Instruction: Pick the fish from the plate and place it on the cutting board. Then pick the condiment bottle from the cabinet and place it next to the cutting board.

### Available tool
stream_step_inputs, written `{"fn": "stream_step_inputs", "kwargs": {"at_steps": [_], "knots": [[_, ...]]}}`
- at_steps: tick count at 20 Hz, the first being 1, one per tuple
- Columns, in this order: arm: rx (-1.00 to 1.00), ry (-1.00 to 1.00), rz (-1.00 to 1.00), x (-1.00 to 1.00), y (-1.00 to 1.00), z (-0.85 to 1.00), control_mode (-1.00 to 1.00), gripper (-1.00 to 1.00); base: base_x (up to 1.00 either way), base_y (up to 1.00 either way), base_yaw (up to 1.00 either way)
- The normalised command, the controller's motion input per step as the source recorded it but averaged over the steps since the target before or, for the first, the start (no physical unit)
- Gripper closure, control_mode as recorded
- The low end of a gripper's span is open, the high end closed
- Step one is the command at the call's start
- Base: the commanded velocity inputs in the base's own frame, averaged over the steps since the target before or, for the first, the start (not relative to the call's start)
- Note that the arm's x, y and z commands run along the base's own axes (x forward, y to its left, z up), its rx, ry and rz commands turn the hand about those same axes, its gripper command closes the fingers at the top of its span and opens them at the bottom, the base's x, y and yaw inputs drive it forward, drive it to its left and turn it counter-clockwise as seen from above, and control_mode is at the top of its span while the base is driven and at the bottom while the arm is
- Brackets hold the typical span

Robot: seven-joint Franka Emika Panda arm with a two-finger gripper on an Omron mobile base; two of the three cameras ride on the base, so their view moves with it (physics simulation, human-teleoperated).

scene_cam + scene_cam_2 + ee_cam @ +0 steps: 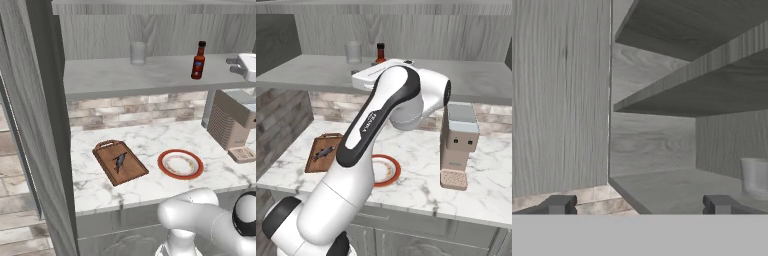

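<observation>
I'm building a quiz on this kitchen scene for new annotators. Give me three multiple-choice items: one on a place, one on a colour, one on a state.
1. Where does the fish lie?
A. on the plate
B. on the cutting board
C. on the cabinet shelf

2. What colour is the rim of the plate?
A. orange-red
B. blue
C. green

3. How does the gripper stand?
A. shut on the condiment bottle
B. shut on the drinking glass
C. open, holding nothing

Answers:
1 B: the fish rests on the cutting board.
2 A: a broad orange-red ring circles the pale centre.
3 C: its fingertips sit wide apart, and the condiment bottle stands untouched on the cabinet shelf.
</observation>
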Motion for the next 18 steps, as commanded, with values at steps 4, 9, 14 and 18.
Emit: {"fn": "stream_step_inputs", "kwargs": {"at_steps": [4,9,14,18], "knots": [[0.0,-0.03,-0.01,0.1,0.0,0.0,-1.0,-1.0,0.0,0.0,0.0],[0.0,-0.03,0.0,0.05,0.0,0.03,-1.0,-1.0,0.0,0.0,0.0],[0.0,-0.03,0.0,0.01,0.0,0.05,-1.0,-1.0,0.0,0.0,0.0],[0.0,-0.03,0.0,0.0,0.0,0.05,-1.0,-1.0,0.0,0.0,0.0]]}}
